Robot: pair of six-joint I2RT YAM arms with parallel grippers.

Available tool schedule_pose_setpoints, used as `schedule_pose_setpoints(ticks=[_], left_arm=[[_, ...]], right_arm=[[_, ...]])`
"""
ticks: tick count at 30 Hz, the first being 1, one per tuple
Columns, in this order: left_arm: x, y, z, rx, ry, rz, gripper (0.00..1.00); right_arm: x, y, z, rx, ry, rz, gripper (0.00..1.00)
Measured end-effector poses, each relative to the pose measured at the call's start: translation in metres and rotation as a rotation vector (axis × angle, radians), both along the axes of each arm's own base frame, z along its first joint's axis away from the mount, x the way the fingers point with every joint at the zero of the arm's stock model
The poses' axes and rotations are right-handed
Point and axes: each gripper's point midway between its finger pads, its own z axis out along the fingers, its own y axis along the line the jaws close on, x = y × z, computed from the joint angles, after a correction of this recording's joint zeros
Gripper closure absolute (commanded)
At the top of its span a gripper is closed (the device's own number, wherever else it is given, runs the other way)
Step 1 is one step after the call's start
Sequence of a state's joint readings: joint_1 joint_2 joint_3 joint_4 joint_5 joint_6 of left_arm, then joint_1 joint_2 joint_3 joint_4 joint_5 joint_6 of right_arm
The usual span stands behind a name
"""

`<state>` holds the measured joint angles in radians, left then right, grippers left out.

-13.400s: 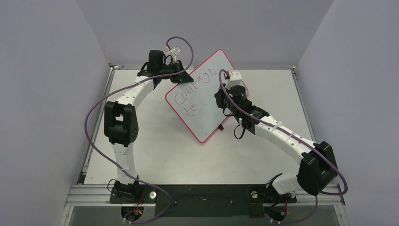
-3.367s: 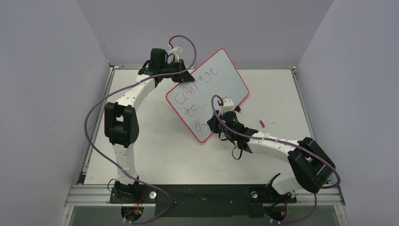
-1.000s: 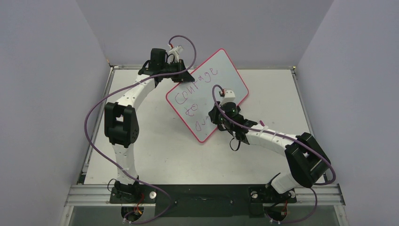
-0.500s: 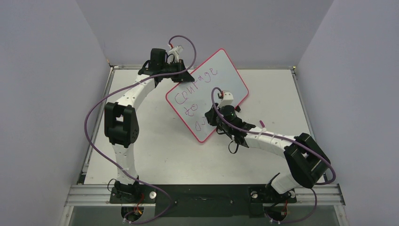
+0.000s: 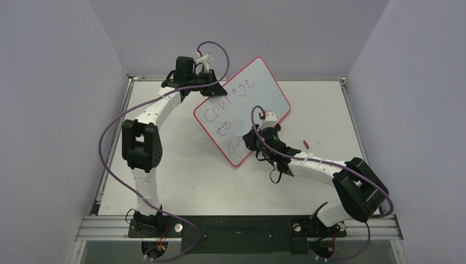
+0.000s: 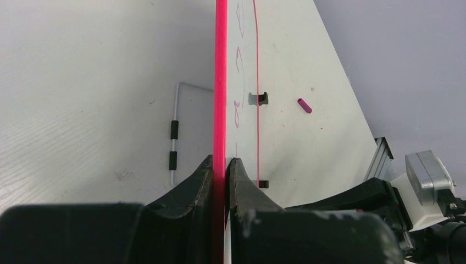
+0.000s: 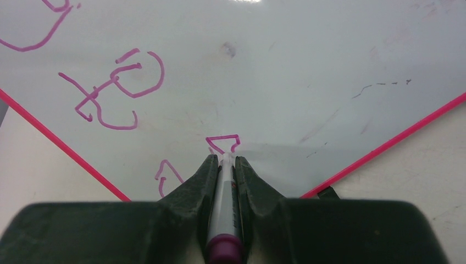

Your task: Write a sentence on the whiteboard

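The whiteboard [image 5: 258, 96], white with a pink-red rim, stands tilted over the table. My left gripper [image 5: 215, 88] is shut on its upper left edge; the rim [image 6: 220, 82] runs between the jaws in the left wrist view. The sentence [image 5: 228, 102] in purple-pink reads "Courage", "to" and the start of a third line. My right gripper [image 5: 254, 142] is shut on a white marker [image 7: 222, 198] with a purple end, its tip touching the whiteboard [image 7: 264, 66] at the third line's fresh strokes [image 7: 222, 142]. The word "to" [image 7: 112, 91] shows above left.
A small purple marker cap [image 5: 305, 144] lies on the table right of the board; it also shows in the left wrist view [image 6: 304, 105]. A bent wire stand with black sleeves [image 6: 173, 137] lies behind the board. Grey walls enclose the table on three sides.
My right gripper with the marker has moved down to the third line, adding strokes after "ov". The left arm and the board have not moved.
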<state>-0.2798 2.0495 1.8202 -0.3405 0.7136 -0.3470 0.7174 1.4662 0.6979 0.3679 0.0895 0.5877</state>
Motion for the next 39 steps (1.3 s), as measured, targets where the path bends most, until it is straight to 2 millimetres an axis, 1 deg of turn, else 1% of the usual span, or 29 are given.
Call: schedule_pose_setpoints(ticks=[5,14,16,19,23,26,30,39], left_arm=[[0.0,0.0,0.0,0.0,0.0,0.0,1.0],[0.0,0.0,0.0,0.0,0.0,0.0,1.0],[0.0,0.0,0.0,0.0,0.0,0.0,1.0],[0.0,0.0,0.0,-0.001,0.001,0.0,1.0],[0.0,0.0,0.0,-0.002,0.003,0.0,1.0],[0.0,-0.001,0.0,-0.002,0.004,0.001,1.0],[0.0,-0.001,0.0,-0.003,0.006,0.001,1.0],[-0.001,-0.001,0.0,-0.004,0.007,0.002,1.0]], right_arm=[[-0.001,-0.01,-0.009,-0.016,0.02,-0.018,1.0],[0.006,-0.025,-0.014,-0.043,0.051,-0.054,1.0],[0.009,-0.025,-0.012,-0.057,0.058,-0.055,1.0],[0.016,-0.021,-0.002,-0.076,0.049,-0.048,1.0],[0.028,-0.016,0.021,-0.08,0.003,-0.037,1.0],[0.031,-0.015,0.033,-0.082,-0.025,-0.03,1.0],[0.031,-0.018,0.034,-0.097,-0.031,-0.027,1.0],[0.035,-0.021,0.024,-0.108,-0.009,-0.022,1.0]])
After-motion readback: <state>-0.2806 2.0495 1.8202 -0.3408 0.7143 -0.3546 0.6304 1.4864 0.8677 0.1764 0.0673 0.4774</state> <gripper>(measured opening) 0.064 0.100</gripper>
